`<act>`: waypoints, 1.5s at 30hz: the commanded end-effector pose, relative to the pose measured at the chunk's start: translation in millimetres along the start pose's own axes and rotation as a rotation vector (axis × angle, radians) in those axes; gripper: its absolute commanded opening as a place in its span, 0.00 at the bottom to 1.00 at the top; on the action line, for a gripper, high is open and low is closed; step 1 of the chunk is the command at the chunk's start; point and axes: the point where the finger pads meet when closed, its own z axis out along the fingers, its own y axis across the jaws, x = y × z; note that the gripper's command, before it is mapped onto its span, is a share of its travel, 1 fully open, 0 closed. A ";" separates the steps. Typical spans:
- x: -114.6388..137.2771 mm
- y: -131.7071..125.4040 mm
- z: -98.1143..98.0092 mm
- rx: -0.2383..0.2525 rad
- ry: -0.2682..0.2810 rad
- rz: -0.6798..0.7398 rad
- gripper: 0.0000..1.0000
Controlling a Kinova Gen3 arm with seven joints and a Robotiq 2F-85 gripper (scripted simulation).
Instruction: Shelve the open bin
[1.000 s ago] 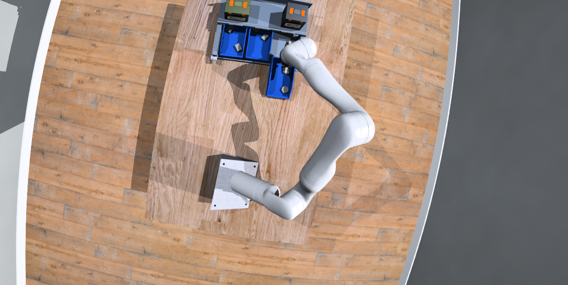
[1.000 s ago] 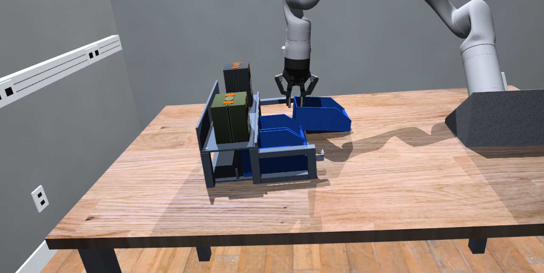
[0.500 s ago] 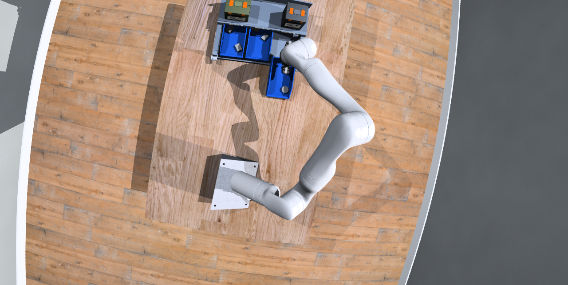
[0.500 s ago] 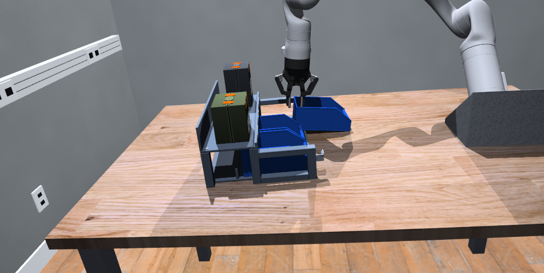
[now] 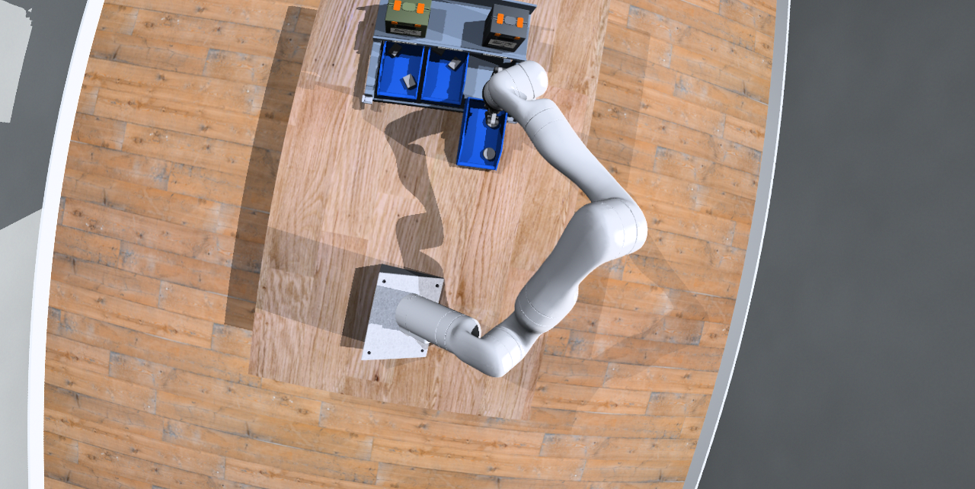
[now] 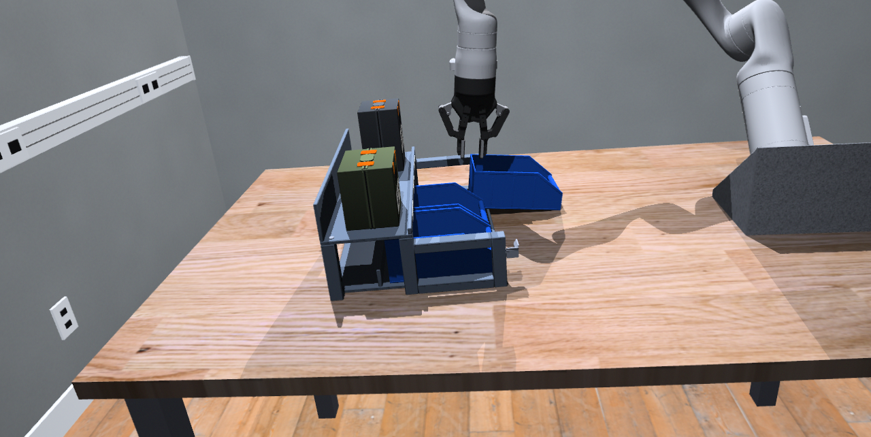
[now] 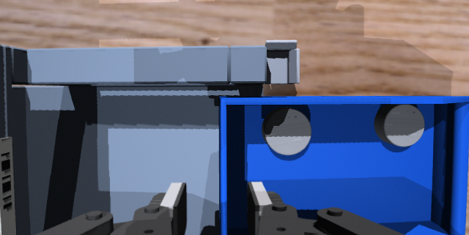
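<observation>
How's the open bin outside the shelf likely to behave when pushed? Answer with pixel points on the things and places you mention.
The open bin (image 5: 481, 139) (image 6: 517, 192) (image 7: 330, 163) looks stiff, its walls standing straight. The round parts (image 5: 488, 154) (image 7: 404, 125) inside seem loose and might slide if it tilts, perhaps toward its low front.
</observation>
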 end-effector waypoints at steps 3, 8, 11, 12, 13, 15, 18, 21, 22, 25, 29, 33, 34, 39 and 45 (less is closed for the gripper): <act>-0.2 -0.8 -1.6 0.003 -0.001 0.000 0.39; -0.2 -3.5 -28.3 0.003 -0.001 0.000 0.39; -0.2 -5.3 -46.2 0.003 -0.001 0.000 0.39; -0.2 -5.3 -46.2 0.003 -0.001 0.000 0.39; -0.2 -5.3 -46.2 0.003 -0.001 0.000 0.39; -0.2 -5.3 -46.2 0.003 -0.001 0.000 0.39; -0.2 -5.3 -46.2 0.003 -0.001 0.000 0.39; -0.2 -5.3 -46.2 0.003 -0.001 0.000 0.39; -0.2 -5.3 -46.2 0.003 -0.001 0.000 0.39; -0.2 -5.8 -50.8 0.003 -0.001 0.000 0.39; -0.2 -6.2 -53.9 0.003 -0.001 0.000 0.39; -0.2 -6.2 -53.9 0.003 -0.001 0.000 0.39; -0.2 -6.2 -53.9 0.003 -0.001 0.000 0.39; -0.2 -6.2 -53.9 0.003 -0.001 0.000 0.39; -0.2 -5.5 -47.6 0.003 -0.001 0.000 0.39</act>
